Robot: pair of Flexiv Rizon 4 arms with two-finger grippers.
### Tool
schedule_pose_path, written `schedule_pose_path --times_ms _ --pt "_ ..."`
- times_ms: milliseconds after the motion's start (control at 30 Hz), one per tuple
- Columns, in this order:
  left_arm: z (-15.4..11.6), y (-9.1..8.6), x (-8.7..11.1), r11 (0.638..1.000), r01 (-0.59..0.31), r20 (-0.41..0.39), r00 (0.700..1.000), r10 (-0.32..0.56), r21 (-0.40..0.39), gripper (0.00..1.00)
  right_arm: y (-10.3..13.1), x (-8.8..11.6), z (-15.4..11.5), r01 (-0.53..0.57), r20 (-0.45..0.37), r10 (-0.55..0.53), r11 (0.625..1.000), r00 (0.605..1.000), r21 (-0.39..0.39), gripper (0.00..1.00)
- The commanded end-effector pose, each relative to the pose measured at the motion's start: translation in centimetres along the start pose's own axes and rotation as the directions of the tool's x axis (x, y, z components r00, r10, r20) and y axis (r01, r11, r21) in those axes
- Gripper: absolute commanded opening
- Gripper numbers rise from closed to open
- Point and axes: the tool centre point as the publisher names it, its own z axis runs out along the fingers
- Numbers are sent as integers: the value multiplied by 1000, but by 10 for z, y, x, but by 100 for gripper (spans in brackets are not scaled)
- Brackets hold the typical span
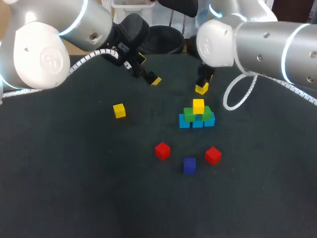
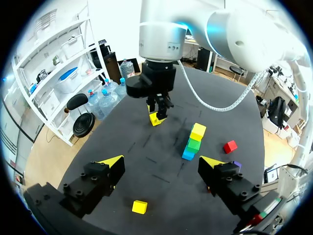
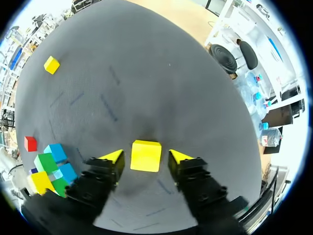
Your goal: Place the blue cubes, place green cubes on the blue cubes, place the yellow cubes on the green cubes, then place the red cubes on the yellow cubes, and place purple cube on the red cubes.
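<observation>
Jaws of your right gripper (image 3: pixel 145 156) stand open just wider than the yellow cube (image 3: pixel 145 155) that sits between them. The right wrist view shows a thin gap on each side, so neither finger touches it. That cube rests on the tabletop (image 1: pixel 74 173) toward its far edge, right of the middle. Your right arm (image 1: pixel 267 39) comes in from the far right corner, and its wrist points nearly straight down over the cube.

Your left gripper (image 2: pixel 161 164) is spread wide and holds nothing. Your left arm (image 1: pixel 54 34) enters from the far left corner, and the gripper slants down toward the middle of the tabletop, hanging clear of it.

The stack stands right of the middle, just nearer you than the right gripper. It has a row of blue cubes (image 1: pixel 197 122) at the base, two green cubes (image 1: pixel 189 115) on them and a top yellow cube (image 1: pixel 198 105) on the greens.

A loose yellow cube (image 1: pixel 119 110) lies left of the stack, well apart from it. Toward the near edge you have a red cube (image 1: pixel 162 150), a second red cube (image 1: pixel 213 155) and the purple cube (image 1: pixel 189 165) between them, none touching.
</observation>
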Motion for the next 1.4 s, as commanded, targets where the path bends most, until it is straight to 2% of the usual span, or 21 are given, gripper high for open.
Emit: schedule_pose_path --times_ms 33,67,300,433,633,800,1000,1200,1400 --pt "1 0 -2 1000 2 -6 1000 -2 -2 100 -2 0 4 0 -5 0 1000 1000 -12 3" --pt "1 0 -2 1000 2 -6 1000 -2 -2 100 0 2 4 1 -9 -1 1000 1000 -14 0" --pt "1 0 -2 1000 2 -6 1000 -2 -2 100 0 7 7 5 -15 -6 1000 1000 -13 0" --pt "1 0 -2 1000 2 -6 1000 -2 -2 100 3 8 -4 21 10 -21 1000 1000 -5 0" --pt "1 0 -2 1000 2 -6 1000 -2 -2 100 4 26 -36 99 47 -99 995 994 -2 0" --pt "1 0 -2 1000 2 -6 1000 -2 -2 100 8 48 -68 147 41 -147 989 988 14 0" --pt "1 0 -2 1000 2 -6 1000 -2 -2 100 31 63 -96 177 69 -179 984 982 29 0" --pt "1 0 -2 1000 2 -6 1000 -2 -2 100 55 77 -107 184 73 -187 982 980 41 0" --pt "1 0 -2 1000 2 -6 1000 -2 -2 100 79 85 -112 235 48 -239 969 970 73 0"
